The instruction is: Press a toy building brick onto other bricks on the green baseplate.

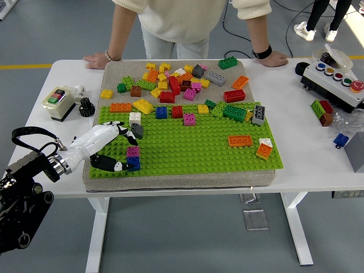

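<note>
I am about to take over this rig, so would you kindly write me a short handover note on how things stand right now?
Left hand: over the near left corner of the green baseplate, fingers open beside a grey brick, thumb beside the pink-on-blue stack.
Right hand: out of view.
Loose bricks lie on the mat beyond the baseplate; a person leans on the far edge.
Grey brick: not in hand.
Left: grasp it and press it onto the stack, probably.

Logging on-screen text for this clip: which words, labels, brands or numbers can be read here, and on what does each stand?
None can be read.
The small switch box at the table's left: any marking too small to read.
The button box at the right: coloured buttons, no readable labels.
The bricks and green baseplate: no print visible.
</note>
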`<state>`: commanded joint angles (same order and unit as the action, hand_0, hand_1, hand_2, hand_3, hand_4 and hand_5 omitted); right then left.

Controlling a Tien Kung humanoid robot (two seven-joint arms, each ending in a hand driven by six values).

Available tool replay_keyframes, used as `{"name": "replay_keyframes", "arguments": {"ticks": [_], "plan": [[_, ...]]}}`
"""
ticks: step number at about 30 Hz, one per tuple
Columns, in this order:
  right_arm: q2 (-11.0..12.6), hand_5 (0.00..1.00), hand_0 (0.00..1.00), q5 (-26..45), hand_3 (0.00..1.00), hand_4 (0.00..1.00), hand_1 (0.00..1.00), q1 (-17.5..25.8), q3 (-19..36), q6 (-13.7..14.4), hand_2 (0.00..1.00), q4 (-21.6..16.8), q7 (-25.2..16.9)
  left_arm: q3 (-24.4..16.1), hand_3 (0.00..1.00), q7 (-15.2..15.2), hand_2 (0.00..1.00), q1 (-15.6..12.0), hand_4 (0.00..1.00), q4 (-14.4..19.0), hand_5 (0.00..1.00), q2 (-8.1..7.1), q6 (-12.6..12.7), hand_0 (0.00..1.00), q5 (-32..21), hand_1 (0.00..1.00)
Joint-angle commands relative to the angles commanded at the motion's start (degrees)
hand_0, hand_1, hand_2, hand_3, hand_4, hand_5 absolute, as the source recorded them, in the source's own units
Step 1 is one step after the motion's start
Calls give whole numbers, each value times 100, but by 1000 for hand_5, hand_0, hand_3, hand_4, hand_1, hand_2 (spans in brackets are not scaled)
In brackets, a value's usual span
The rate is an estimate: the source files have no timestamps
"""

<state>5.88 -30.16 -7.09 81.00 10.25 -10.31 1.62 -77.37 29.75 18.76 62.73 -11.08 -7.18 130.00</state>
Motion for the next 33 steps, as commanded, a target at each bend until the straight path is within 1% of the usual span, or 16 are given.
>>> {"name": "replay_keyframes", "arguments": {"ticks": [10, 13, 18, 33], "plan": [[9, 497, 730, -4, 589, 915, 659, 1, 0, -6, 706, 0, 37, 1, 581, 56, 626, 17, 958, -187, 201, 35, 57, 900, 0, 737], [6, 497, 730, 5, 589, 915, 659, -13, -2, 5, 706, 0, 36, 2, 581, 95, 626, 45, 958, -277, 201, 54, 154, 900, 0, 737], [4, 498, 730, 8, 590, 916, 658, -13, 1, 6, 705, 0, 50, 1, 580, 141, 628, 71, 963, -367, 206, 70, 234, 899, 0, 736], [-1, 497, 730, 23, 589, 916, 659, -22, 6, 27, 705, 0, 95, -3, 586, 173, 628, 130, 967, -528, 205, 117, 307, 903, 0, 735]]}}
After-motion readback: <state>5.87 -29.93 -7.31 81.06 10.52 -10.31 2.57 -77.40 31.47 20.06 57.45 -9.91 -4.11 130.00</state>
